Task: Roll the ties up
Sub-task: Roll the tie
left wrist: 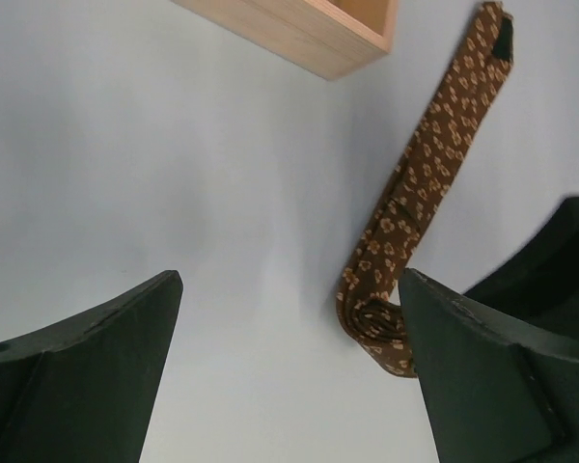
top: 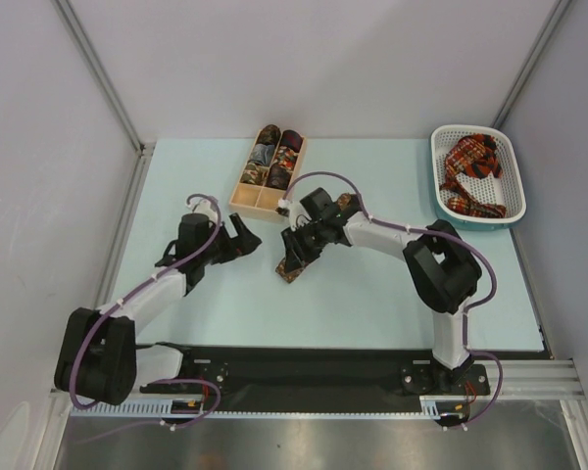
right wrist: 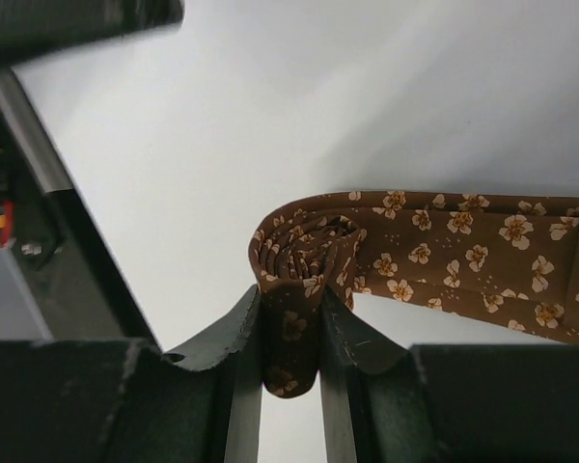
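Rolled ties (top: 276, 157) in wooden box (top: 247, 202); plaid tie (top: 473, 171) in basket (top: 437, 162).

- brown tie (right wrist: 444, 241), just in front of the wooden box (top: 247, 205): dark brown with small gold flowers and tiny dots.
- wooden box: light tan.
- rolled ties (top: 274, 157) inside the wooden box: dark brown, maroon, grey-blue.
- basket (top: 436, 157), well right of the wooden box: white with a teal base.
- plaid tie (top: 473, 162) in the basket: red with black and white lines.
- table (top: 372, 304): pale blue-green.
- arms (top: 382, 235): white with black joints.
- cables (top: 323, 174): purple.
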You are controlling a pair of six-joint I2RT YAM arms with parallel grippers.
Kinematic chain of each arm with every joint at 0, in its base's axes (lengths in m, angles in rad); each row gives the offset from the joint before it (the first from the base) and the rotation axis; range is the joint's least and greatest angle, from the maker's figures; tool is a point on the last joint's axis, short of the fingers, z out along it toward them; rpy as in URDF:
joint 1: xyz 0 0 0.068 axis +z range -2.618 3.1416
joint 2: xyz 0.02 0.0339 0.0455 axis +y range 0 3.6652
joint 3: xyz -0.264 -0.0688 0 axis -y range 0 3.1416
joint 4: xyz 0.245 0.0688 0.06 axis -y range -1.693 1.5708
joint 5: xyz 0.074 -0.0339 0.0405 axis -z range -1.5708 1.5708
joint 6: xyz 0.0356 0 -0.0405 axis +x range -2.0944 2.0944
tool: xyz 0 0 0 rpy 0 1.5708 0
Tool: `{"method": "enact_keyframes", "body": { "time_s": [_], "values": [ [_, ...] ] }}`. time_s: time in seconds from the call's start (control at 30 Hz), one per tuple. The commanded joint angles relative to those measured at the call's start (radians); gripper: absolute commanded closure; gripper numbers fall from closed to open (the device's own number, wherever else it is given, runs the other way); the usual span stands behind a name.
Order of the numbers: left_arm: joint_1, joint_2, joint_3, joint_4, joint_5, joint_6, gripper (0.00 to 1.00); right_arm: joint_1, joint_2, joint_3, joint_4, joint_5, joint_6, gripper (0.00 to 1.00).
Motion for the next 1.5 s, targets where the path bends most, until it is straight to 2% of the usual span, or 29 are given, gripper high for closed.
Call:
{"method": "enact_keyframes", "body": {
  "time_s": [0.0,0.13,0.33,0.6,0.87,1.0,1.2,1.47],
  "values": [
    [-0.064,0.000,0.007,0.081,-0.021,0.066,0.00,-0.058,0.079,0.032,0.017,-0.252,0.060,0.89],
    [-0.117,0.000,0.016,0.078,-0.055,0.138,0.00,-0.107,0.160,0.090,-0.039,-0.359,0.059,0.89],
    [-0.208,-0.001,0.027,0.089,-0.049,0.235,0.00,-0.164,0.229,0.089,0.046,-0.470,0.142,0.89],
    [-0.351,0.074,0.102,0.047,-0.063,0.402,0.00,-0.192,0.295,0.130,0.058,-0.501,0.151,0.89],
    [-0.464,0.293,0.297,-0.112,-0.196,0.523,0.00,-0.201,0.352,0.225,-0.080,-0.435,0.064,0.91],
    [-0.486,0.376,0.361,-0.174,-0.248,0.558,0.00,-0.201,0.371,0.239,-0.109,-0.407,0.037,0.91],
    [-0.487,0.446,0.413,-0.233,-0.256,0.578,0.00,-0.203,0.374,0.233,-0.129,-0.389,0.024,0.91],
    [-0.493,0.532,0.466,-0.278,-0.181,0.623,0.05,-0.203,0.368,0.222,-0.126,-0.390,0.031,0.90]
  ]
}}
